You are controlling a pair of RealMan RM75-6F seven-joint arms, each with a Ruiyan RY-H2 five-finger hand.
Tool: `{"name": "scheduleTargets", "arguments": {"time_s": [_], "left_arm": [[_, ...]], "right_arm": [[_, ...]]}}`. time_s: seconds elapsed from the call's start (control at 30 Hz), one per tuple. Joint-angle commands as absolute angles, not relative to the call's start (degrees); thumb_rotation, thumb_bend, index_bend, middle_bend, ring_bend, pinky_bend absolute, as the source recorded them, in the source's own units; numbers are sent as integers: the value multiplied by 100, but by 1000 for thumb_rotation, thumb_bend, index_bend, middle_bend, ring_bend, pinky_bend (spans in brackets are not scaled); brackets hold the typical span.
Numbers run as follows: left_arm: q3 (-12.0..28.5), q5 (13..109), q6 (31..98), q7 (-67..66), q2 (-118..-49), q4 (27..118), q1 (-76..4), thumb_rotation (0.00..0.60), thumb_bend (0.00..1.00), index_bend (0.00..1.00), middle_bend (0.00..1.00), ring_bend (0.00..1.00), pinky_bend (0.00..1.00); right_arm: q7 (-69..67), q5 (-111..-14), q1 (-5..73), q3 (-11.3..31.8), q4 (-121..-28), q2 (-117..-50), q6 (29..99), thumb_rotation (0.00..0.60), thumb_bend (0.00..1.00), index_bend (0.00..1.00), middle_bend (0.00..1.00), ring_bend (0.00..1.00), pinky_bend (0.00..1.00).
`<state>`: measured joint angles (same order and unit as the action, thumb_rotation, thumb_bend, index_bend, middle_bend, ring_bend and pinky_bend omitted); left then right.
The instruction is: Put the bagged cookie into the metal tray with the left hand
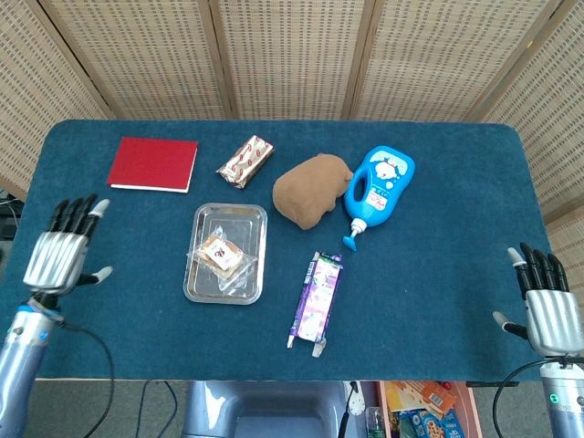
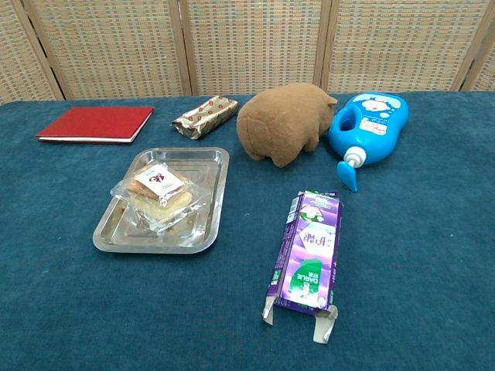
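Observation:
The bagged cookie (image 1: 220, 255) (image 2: 161, 195), a pale biscuit in clear wrap with a small label, lies inside the metal tray (image 1: 256, 222) (image 2: 216, 175) left of the table's middle. My left hand (image 1: 60, 256) hovers near the table's left edge, well away from the tray, fingers spread and holding nothing. My right hand (image 1: 545, 307) is at the front right corner, fingers apart and empty. Neither hand shows in the chest view.
A red book (image 1: 152, 163) and a wrapped bar (image 1: 245, 161) lie behind the tray. A brown plush (image 1: 310, 188) and a blue bottle (image 1: 380, 190) lie right of them. A purple carton (image 1: 316, 297) lies flat in front.

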<state>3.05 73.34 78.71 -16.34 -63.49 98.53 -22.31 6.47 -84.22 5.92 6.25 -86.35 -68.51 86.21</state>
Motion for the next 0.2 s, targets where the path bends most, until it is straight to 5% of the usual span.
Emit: {"name": "scheduleTargets", "arguments": {"time_s": [0.03, 0.2], "left_arm": [[-146, 7704, 8401, -1006, -6215, 9404, -1518, 600, 0, 0, 0, 0, 0], [-242, 7913, 8522, -527, -6345, 9026, -1248, 600, 0, 0, 0, 0, 0]], "right_arm": [[641, -8415, 590, 619, -8622, -6852, 8609, 600, 0, 0, 0, 0, 0], [600, -8397, 581, 622, -8604, -6837, 8605, 600, 0, 0, 0, 0, 0]]}}
